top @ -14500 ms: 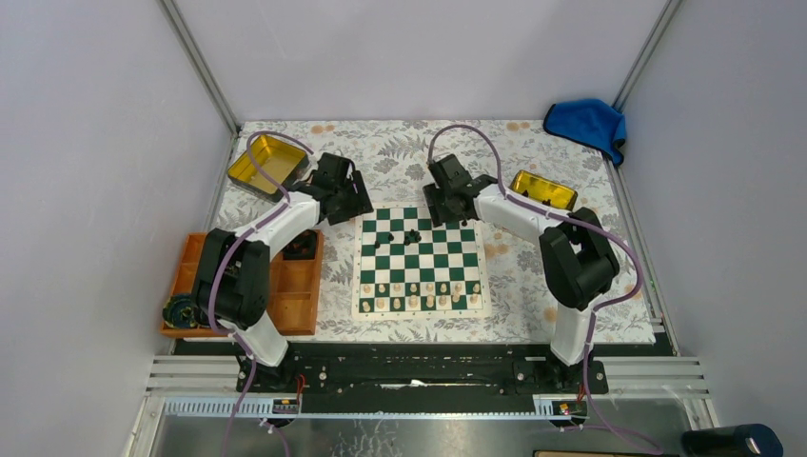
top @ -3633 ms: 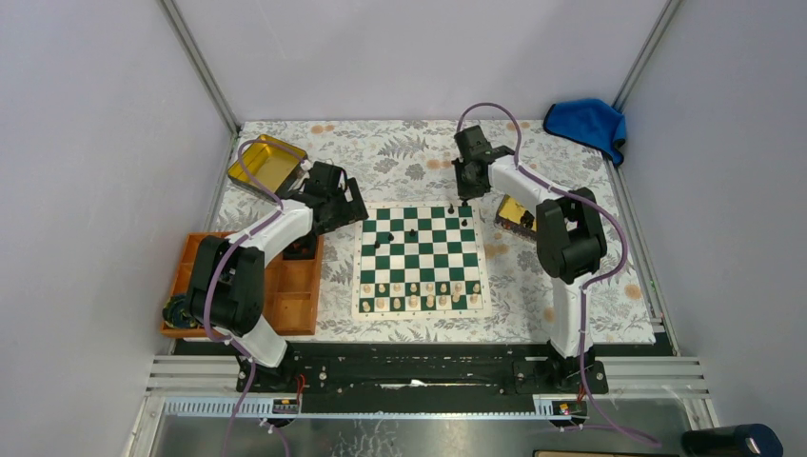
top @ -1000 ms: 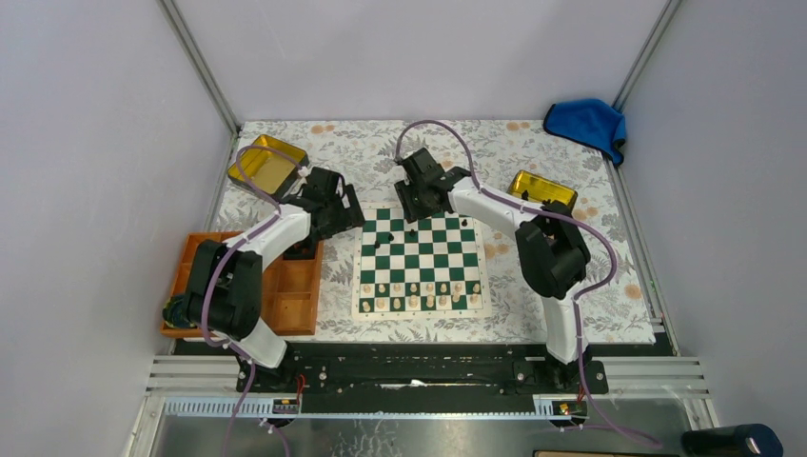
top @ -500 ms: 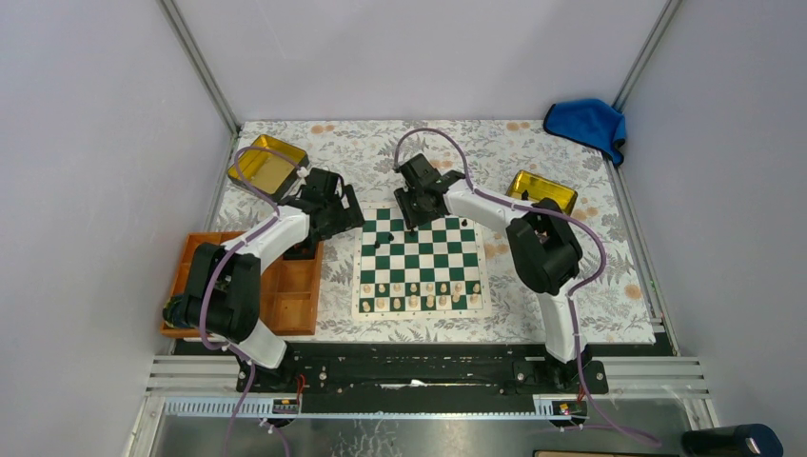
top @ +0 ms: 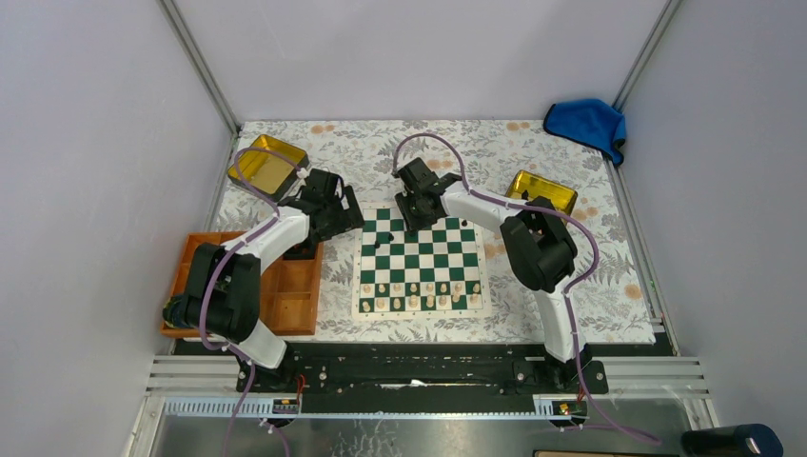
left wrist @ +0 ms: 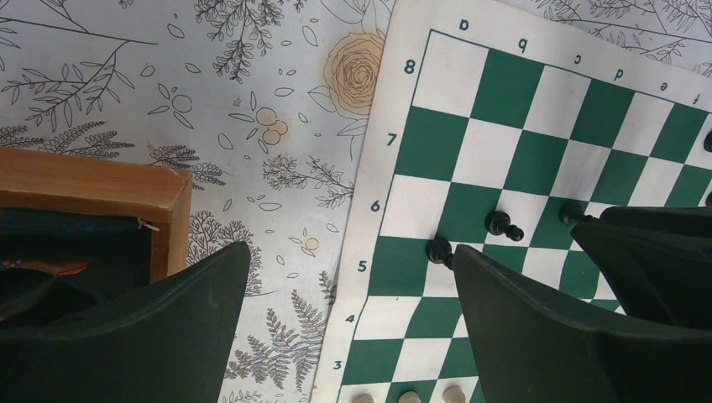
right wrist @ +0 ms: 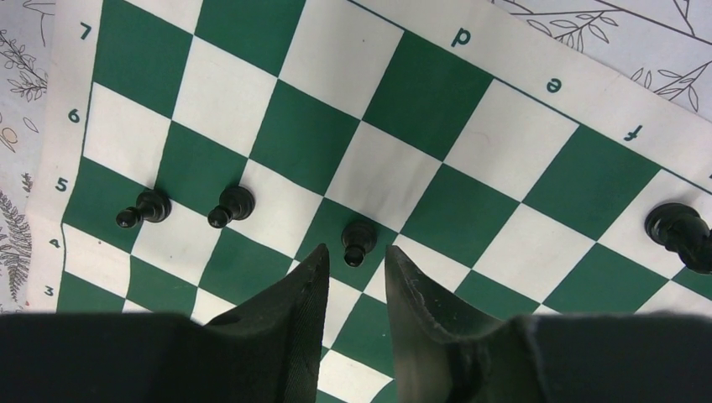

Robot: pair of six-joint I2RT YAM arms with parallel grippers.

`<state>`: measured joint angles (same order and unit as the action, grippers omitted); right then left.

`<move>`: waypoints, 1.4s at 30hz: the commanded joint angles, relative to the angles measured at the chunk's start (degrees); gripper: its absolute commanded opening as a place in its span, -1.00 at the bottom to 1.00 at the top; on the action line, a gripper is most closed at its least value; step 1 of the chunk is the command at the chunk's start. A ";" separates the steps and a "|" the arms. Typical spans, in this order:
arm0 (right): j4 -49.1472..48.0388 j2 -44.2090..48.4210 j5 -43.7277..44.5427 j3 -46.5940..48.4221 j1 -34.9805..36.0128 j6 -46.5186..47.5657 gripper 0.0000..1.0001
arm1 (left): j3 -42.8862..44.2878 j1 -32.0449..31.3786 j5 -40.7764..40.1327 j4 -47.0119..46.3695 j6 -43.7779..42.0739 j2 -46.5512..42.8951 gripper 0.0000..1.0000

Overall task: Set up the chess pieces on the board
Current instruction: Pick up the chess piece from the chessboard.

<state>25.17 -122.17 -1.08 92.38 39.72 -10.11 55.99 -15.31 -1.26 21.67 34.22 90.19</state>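
Note:
The green and white board (top: 433,259) lies mid-table. My right gripper (top: 412,221) hangs low over its far left part. In the right wrist view the right gripper (right wrist: 354,262) is open a narrow gap, and one black pawn (right wrist: 358,241) stands just ahead of its tips, untouched. Two more black pawns (right wrist: 232,204) (right wrist: 143,208) stand to its left, and another black piece (right wrist: 676,227) far right. My left gripper (top: 347,217) is wide open and empty beside the board's left edge (left wrist: 351,252). A black pawn (left wrist: 437,250) stands by its right finger (left wrist: 537,327).
Cream pieces (top: 419,295) fill the board's two near rows. An orange compartment tray (top: 297,297) sits left of the board, its corner in the left wrist view (left wrist: 92,185). Gold tins stand at back left (top: 266,164) and right (top: 542,188). A blue cloth (top: 585,124) lies at the far right.
My right gripper swung from the board's far right corner to its far left part and settled at a pawn. The left arm has moved a short way sideways and down.

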 commanded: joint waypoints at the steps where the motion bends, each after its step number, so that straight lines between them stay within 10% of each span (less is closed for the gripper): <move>1: -0.04 -0.50 -0.70 0.96 0.53 0.50 -0.28 | -0.02 0.29 0.55 -1.75 0.57 -1.53 0.97; 42: 4.87 2.64 10.90 2.06 -0.18 3.62 -0.84 | -0.19 0.27 0.64 -2.12 0.32 -0.28 0.97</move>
<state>27.73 -123.52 5.32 93.14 39.81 -7.70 55.99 -15.31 -1.21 21.67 34.22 90.21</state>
